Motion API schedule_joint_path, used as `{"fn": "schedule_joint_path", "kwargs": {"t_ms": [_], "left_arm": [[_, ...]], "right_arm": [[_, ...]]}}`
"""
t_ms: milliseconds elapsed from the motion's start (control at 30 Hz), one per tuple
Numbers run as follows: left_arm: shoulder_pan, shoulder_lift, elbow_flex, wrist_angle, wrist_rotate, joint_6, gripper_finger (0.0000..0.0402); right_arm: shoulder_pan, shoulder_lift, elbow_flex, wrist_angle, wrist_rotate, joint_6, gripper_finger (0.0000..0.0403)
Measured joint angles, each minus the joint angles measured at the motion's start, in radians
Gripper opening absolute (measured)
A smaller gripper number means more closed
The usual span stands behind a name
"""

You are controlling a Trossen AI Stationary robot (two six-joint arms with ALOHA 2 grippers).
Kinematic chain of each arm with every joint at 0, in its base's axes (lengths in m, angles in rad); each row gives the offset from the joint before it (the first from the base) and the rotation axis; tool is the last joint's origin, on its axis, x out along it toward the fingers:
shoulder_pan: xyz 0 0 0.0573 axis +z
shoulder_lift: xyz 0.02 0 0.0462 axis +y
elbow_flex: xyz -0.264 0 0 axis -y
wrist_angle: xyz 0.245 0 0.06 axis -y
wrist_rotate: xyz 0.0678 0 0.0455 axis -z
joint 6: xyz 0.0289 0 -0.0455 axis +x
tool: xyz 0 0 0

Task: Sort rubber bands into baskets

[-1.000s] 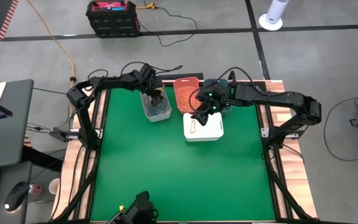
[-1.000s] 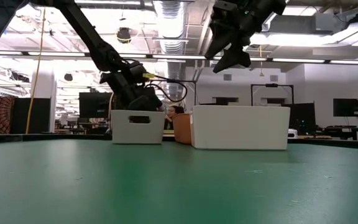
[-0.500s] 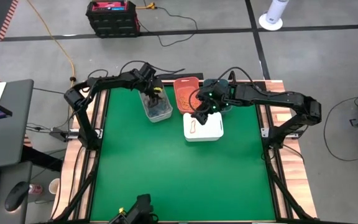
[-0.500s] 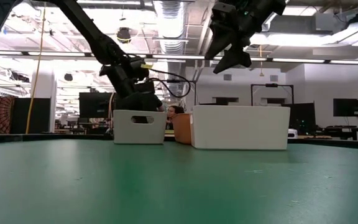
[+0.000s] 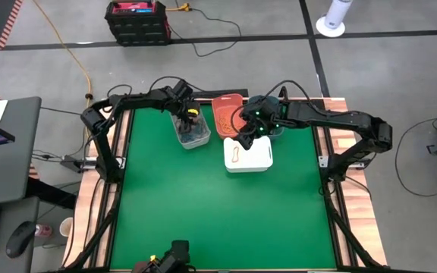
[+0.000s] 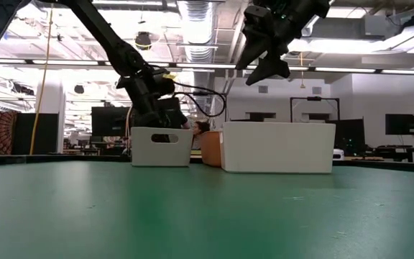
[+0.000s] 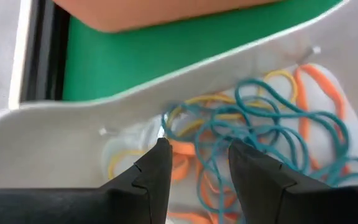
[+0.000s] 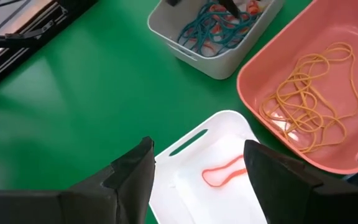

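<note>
Four small rectangular plastic baskets are grouped at the far middle of the green tabletop. The left hand is lowered into the light grey basket, its fingers apart above a tangle of teal, yellow and orange rubber bands, nothing being gripped. The right hand is held above the white basket, fingers apart and empty; one red rubber band lies inside. Thin yellow-orange bands are seen in the coral-orange basket; the dark slate-blue basket is mostly hidden.
</note>
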Motion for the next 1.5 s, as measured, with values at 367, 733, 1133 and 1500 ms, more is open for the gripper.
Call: {"fn": "schedule_joint_path", "kwargs": {"t_ms": [367, 733, 1133, 1500], "left_arm": [[-0.003, 0.045, -0.007, 0.018, -0.092, -0.055, 0.0135], [-0.026, 0.100, -0.005, 0.019, -0.127, -0.118, 0.0126], [-0.033, 0.089, 0.011, -0.008, -0.131, -0.111, 0.0004], [-0.032, 0.060, 0.272, -0.416, -0.079, -0.158, 0.0001]], "right_arm": [[0.004, 0.000, 0.000, 0.030, 0.000, 0.001, 0.0269], [0.017, 0.000, 0.000, 0.059, 0.000, 0.016, 0.0269], [0.016, 0.000, 0.000, 0.059, 0.003, 0.037, 0.0269], [0.013, 0.000, 0.000, 0.060, 0.005, 0.035, 0.0269]]}}
